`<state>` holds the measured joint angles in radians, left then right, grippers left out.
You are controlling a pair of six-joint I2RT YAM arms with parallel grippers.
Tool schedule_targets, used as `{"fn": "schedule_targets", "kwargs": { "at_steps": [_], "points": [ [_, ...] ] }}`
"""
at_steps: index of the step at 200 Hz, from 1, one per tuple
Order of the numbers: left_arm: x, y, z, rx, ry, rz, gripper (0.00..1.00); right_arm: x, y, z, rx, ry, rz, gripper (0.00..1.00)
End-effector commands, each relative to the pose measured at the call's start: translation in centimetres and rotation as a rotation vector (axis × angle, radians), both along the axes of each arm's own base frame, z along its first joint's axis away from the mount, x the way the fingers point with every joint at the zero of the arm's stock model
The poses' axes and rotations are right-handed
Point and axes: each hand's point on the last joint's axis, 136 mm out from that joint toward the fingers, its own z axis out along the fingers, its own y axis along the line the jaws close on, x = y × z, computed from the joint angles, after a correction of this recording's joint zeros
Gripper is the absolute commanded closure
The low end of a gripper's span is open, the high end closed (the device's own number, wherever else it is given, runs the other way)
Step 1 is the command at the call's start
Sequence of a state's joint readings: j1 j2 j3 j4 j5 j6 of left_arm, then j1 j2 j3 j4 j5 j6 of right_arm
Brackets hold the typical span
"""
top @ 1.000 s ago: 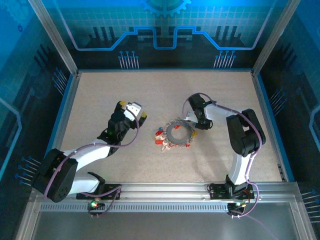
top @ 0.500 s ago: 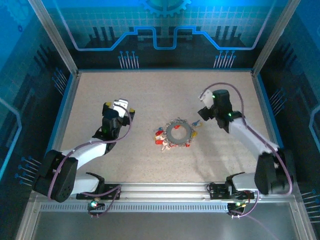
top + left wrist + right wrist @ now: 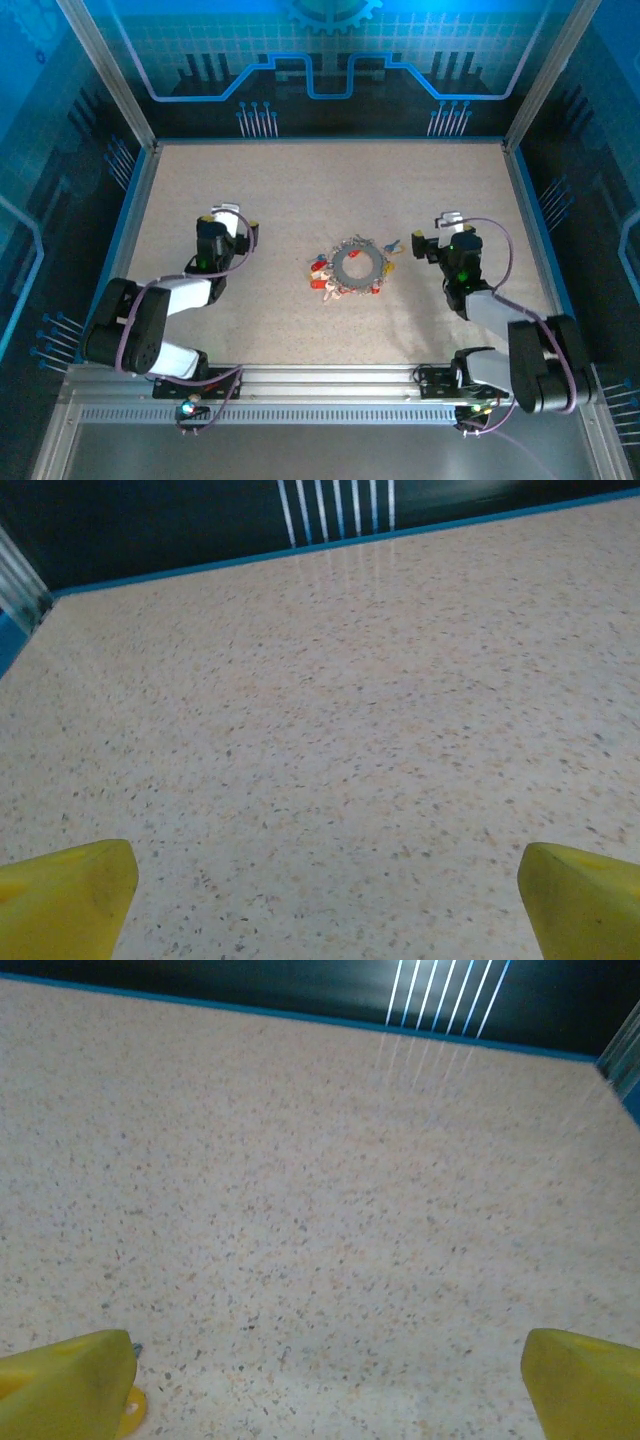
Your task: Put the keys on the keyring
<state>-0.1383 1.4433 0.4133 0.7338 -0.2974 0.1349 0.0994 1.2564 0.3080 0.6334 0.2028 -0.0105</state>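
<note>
You have the keyring (image 3: 358, 264) lying flat mid-surface (image 3: 300, 180), the keys (image 3: 322, 276) clustered round its rim. Your left jaws stand wide apart over bare surface well to its left; your right jaws, also wide apart, sit to its right

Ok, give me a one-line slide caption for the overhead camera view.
Left gripper and right gripper, both open, flank the dark keyring, red and yellow keys clustered around its rim.
</note>
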Motion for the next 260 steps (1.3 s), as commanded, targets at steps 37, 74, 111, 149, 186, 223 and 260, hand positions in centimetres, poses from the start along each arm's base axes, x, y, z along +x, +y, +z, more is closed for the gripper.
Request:
{"fn": "schedule_targets", "kwargs": {
  "at_steps": [37,74,111,149,186,223,260],
  "points": [
    [0.6,1.7,-1.0,-0.161,-0.059,0.028,0.01,3.2,-0.1,-0.8,0.061,-0.041,0.01,0.0],
    [0.7,1.8,-1.1,-0.16,-0.055,0.031,0.01,4.0,-0.2,-0.9,0.067,-0.016,0.007,0.0],
    [0.7,1.7,-1.1,-0.161,-0.054,0.03,0.01,4.1,0.2,-1.0,0.045,-0.006,0.012,0.0],
    [0.7,1.7,-1.1,-0.16,-0.056,0.03,0.01,4.1,0.4,-1.0,0.036,-0.005,0.014,0.0],
    [0.7,1.7,-1.0,-0.161,-0.057,0.03,0.01,4.1,0.3,-1.1,0.036,-0.004,0.014,0.0],
    [0.7,1.7,-1.0,-0.161,-0.056,0.029,0.01,4.1,0.4,-1.0,0.035,-0.004,0.017,0.0],
    [0.7,1.7,-1.0,-0.161,-0.059,0.03,0.01,4.2,1.3,-1.2,0.052,0.011,0.085,0.0]
  ]
}}
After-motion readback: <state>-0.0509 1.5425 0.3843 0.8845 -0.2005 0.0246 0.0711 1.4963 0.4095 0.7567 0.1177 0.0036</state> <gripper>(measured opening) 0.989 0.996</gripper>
